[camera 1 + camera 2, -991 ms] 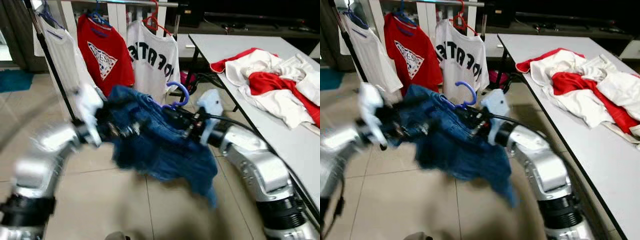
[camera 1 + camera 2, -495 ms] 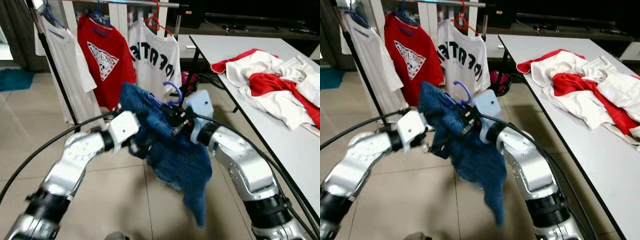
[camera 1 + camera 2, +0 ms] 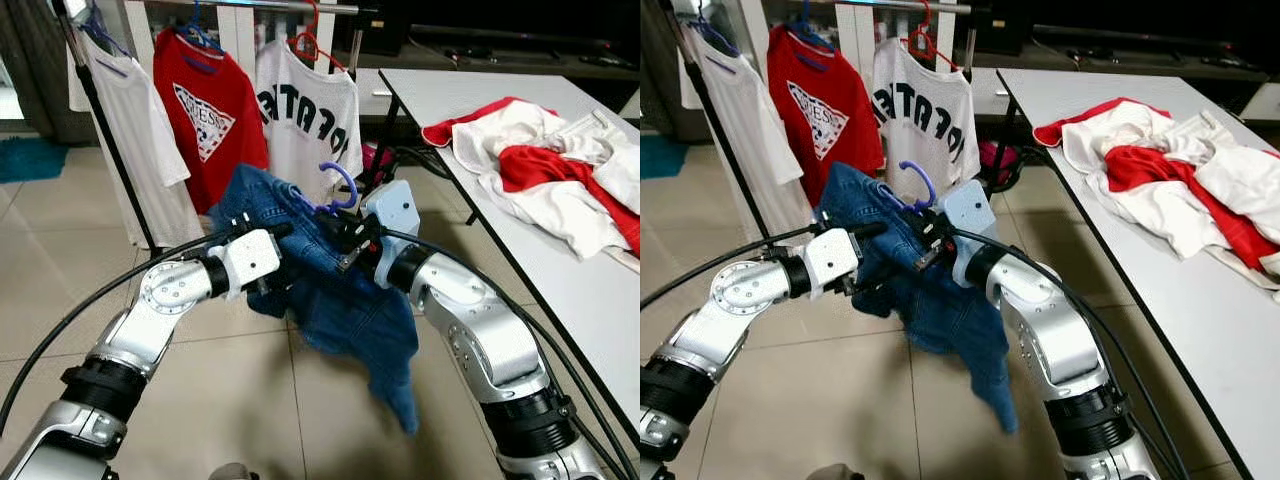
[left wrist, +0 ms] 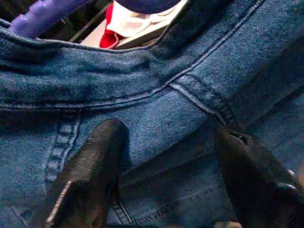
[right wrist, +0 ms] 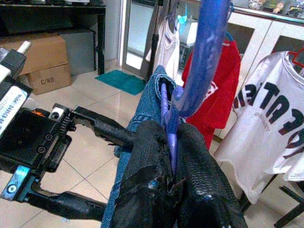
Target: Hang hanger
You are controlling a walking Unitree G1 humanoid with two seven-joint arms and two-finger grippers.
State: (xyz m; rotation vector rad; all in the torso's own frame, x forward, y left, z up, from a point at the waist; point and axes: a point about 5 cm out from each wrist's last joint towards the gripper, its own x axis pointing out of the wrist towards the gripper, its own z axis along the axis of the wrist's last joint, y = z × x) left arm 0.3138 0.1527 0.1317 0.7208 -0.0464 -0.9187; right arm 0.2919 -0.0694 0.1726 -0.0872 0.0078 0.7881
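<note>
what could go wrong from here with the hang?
1. The right gripper pinches only the thin neck of the purple hanger; it may twist or slip.
2. The denim garment droops unevenly and could slide off.
3. The rail is crowded; the hook could snag the white printed shirt.

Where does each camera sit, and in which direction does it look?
Left eye view: on the head, looking forward and down at the denim garment on the purple hanger; both silver arms show.
Right eye view: the head's other eye, same scene; clothes rack behind, table to the right.
Left wrist view: along the open left gripper at denim.
Right wrist view: along the right gripper, shut on the hanger.
Shared: all show the denim garment and the hanger.
</note>
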